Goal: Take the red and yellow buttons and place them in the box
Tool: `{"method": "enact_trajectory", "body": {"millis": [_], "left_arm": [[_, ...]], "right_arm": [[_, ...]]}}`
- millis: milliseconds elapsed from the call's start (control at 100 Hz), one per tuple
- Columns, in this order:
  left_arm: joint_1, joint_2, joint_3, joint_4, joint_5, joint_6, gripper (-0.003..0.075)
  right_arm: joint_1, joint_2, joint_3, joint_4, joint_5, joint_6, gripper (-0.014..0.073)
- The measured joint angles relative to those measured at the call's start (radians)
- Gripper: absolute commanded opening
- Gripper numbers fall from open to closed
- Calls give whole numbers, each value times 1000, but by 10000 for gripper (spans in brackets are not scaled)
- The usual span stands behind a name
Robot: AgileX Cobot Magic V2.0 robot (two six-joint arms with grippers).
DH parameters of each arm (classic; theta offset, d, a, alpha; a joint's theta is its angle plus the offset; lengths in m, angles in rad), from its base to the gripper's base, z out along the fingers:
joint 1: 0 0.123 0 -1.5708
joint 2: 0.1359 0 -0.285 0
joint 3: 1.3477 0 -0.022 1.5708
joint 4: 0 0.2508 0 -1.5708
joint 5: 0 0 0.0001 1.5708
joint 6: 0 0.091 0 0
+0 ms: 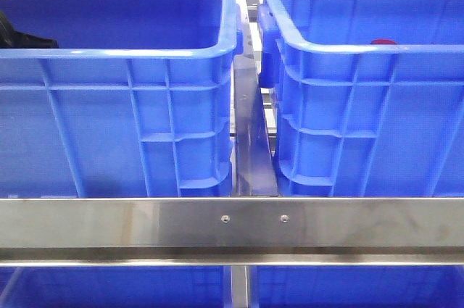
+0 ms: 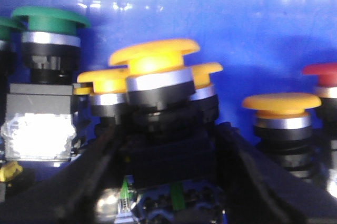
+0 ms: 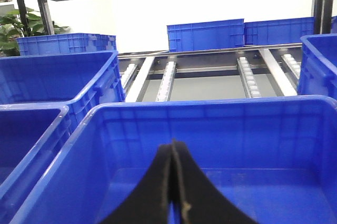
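Observation:
In the left wrist view my left gripper (image 2: 168, 145) is down among the push buttons. Its fingers (image 2: 95, 171) press on both sides of the black body of a yellow button (image 2: 155, 58), whose cap is slightly tilted. A red button (image 2: 324, 71) stands at the far right edge. In the front view only a black piece of the left arm (image 1: 22, 36) shows, inside the darker left crate (image 1: 116, 51). The box (image 1: 348, 47) is the lighter crate on the right, and a small dark red dome (image 1: 384, 41) peeks over its near rim. My right gripper (image 3: 174, 147) is shut and empty over the box (image 3: 210, 101).
More yellow buttons (image 2: 281, 103) and green buttons (image 2: 50, 21) crowd round the left gripper, with a grey switch block (image 2: 39, 124) beside them. A steel rail (image 1: 232, 225) crosses in front of both crates. More blue crates (image 3: 52, 76) and a roller rack (image 3: 210, 76) lie beyond the box.

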Motion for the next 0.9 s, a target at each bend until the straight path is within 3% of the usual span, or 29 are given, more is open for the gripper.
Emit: {"method": "enact_trajectory", "body": {"millis": [40,220,470,680,900], "left_arm": [[0,-9,0,0,0,0,-20],[0,-79,0,2,11,0,-19],[-44,-233,0,7,125,72,-19],[-222,-379,0,7,182,125,-19],[-472,-498,0,7,197,131,-19]], "right_arm": [[0,0,0,0,0,0,-68],[0,0,0,0,0,0,-68],[0,0,0,0,0,0,-68],[0,0,0,0,0,0,-68],[0,0,0,0,0,0,-68]]}}
